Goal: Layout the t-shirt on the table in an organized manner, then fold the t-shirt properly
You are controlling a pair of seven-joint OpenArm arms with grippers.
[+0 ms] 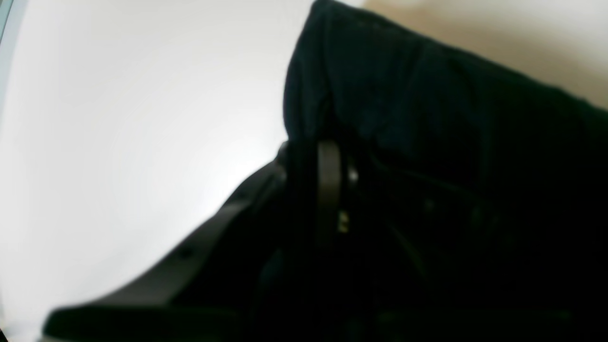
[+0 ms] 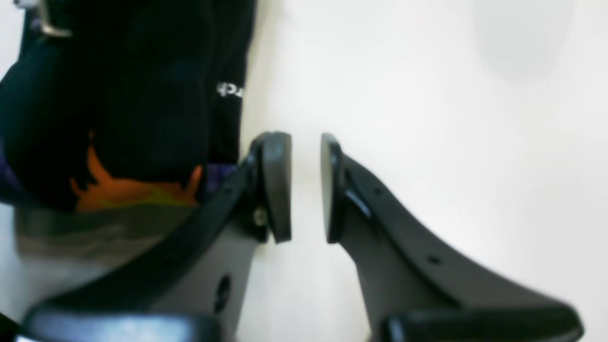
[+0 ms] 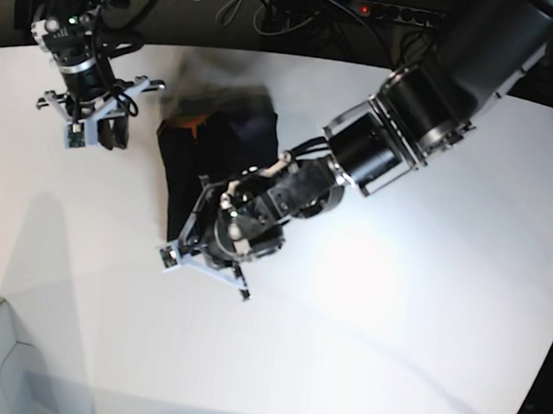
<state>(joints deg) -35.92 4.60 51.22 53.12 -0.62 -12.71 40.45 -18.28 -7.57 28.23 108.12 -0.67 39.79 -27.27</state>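
Note:
The black t-shirt [image 3: 219,149] lies bunched and partly folded on the white table [image 3: 392,324], its orange print [image 3: 192,120] at the far end. My left gripper [image 3: 201,222] is at the shirt's near edge. In the left wrist view the left gripper [image 1: 308,156] is shut on the dark t-shirt [image 1: 427,118], which hides one finger. My right gripper [image 3: 109,132] hangs just left of the shirt. In the right wrist view the right gripper [image 2: 301,187] is slightly open and empty over bare table [image 2: 427,118], with the t-shirt [image 2: 142,95] and its orange print [image 2: 128,190] beside its left finger.
Cables and a power strip [image 3: 400,12] run along the table's far edge. A pale box corner [image 3: 1,367] sits at the near left. The left arm's thick body [image 3: 410,122] stretches across the table's right half.

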